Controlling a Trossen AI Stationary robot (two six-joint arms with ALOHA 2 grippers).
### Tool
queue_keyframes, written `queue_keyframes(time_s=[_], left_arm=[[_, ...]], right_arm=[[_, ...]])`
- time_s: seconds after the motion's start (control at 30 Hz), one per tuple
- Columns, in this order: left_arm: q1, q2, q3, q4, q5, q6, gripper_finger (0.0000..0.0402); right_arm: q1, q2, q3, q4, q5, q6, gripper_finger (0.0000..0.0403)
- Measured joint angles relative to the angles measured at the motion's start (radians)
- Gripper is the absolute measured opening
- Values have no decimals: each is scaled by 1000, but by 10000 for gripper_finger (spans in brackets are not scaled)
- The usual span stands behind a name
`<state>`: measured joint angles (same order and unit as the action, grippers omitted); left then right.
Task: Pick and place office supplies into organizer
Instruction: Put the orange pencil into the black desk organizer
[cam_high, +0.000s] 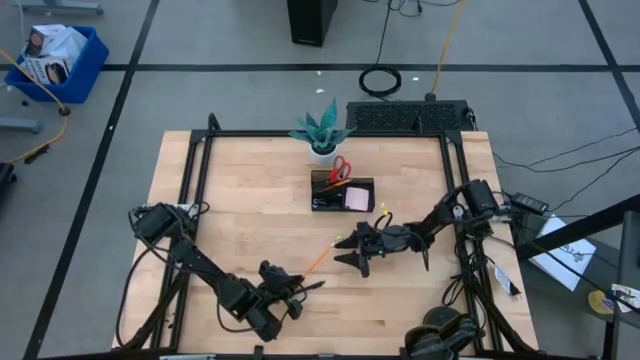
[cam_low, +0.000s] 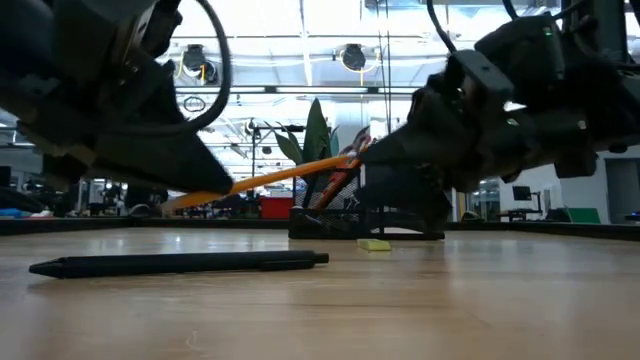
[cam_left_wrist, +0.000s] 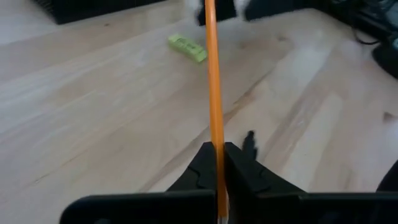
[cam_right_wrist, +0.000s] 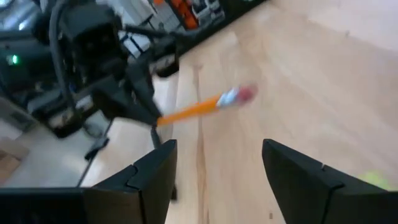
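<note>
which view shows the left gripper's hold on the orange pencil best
The left wrist view: the orange pencil runs straight between the left gripper fingers, shut on it. The high view shows the pencil small, angled toward the right gripper. The low view shows it lifted above the table. The right wrist view shows its eraser end, blurred.

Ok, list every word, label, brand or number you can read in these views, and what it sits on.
None can be read.
Yellow-green clip: dark marks, too blurred to read.
Packages in the blue bin on the floor: printing too small to read.
Pencil, pen, organizer: no text visible.
</note>
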<state>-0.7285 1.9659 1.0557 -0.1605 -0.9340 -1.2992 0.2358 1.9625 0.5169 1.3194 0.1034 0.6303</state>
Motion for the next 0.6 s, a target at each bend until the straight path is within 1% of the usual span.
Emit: queue_keyframes(time_s=[0.13,0.23,0.3,0.43,0.6], left_arm=[[4,0,0,77,-4,65,9],[10,0,0,99,-3,91,17],[13,0,0,114,-1,107,14],[15,0,1,120,1,116,5],[15,0,1,134,3,120,18]], right_arm=[[-17,0,16,19,-2,-6,237],[-21,0,30,16,-26,-14,235],[-20,0,41,17,-30,-26,230],[-20,0,59,16,-30,-45,219],[-19,0,60,20,-41,-59,185]])
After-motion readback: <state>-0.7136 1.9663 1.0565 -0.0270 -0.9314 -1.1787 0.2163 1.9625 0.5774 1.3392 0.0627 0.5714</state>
